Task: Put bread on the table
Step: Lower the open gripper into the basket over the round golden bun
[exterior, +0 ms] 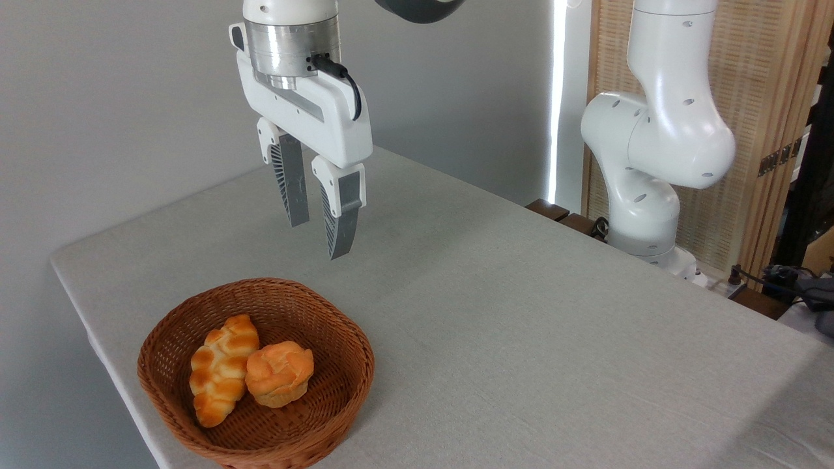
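The bread (279, 372), a small round golden-orange bun with a cracked top, lies inside a brown wicker basket (339, 332) at the near left of the table (534, 312). It rests against a longer braided loaf (220, 368) on its left. My gripper (318, 240) hangs in the air above and behind the basket, well clear of the bread. Its two grey fingers stand a little apart, pointing down, with nothing between them.
The arm's white base and lower links (651, 169) stand beyond the table's far right edge. A grey wall runs behind the table on the left, and a wooden slatted screen (769, 98) stands at the right. Cables and dark gear (801, 286) lie at the far right.
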You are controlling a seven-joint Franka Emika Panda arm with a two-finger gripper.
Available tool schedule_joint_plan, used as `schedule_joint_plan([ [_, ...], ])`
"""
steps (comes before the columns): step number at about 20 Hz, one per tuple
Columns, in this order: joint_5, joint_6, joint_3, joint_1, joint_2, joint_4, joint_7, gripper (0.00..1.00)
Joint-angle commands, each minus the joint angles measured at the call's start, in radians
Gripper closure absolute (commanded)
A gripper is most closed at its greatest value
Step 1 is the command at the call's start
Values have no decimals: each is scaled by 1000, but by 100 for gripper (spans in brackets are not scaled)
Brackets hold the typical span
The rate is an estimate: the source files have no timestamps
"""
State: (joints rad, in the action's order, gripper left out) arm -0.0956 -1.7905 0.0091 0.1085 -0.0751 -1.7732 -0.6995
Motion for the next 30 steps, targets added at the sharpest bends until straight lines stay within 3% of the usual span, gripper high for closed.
schedule_joint_plan([
  [1, -16, 7, -4, -3, 5, 12, -3, 0],
  [12, -12, -58, -6, 0, 11, 8, -9, 0],
  [19, -7, -183, 3, -1, 72, -6, -15, 0],
  [22, 31, -251, 3, -1, 121, -6, -15, 0],
  [26, 37, -326, 3, -1, 175, -5, -17, 0],
  [30, 89, -358, -4, 0, 235, -5, -17, 0],
])
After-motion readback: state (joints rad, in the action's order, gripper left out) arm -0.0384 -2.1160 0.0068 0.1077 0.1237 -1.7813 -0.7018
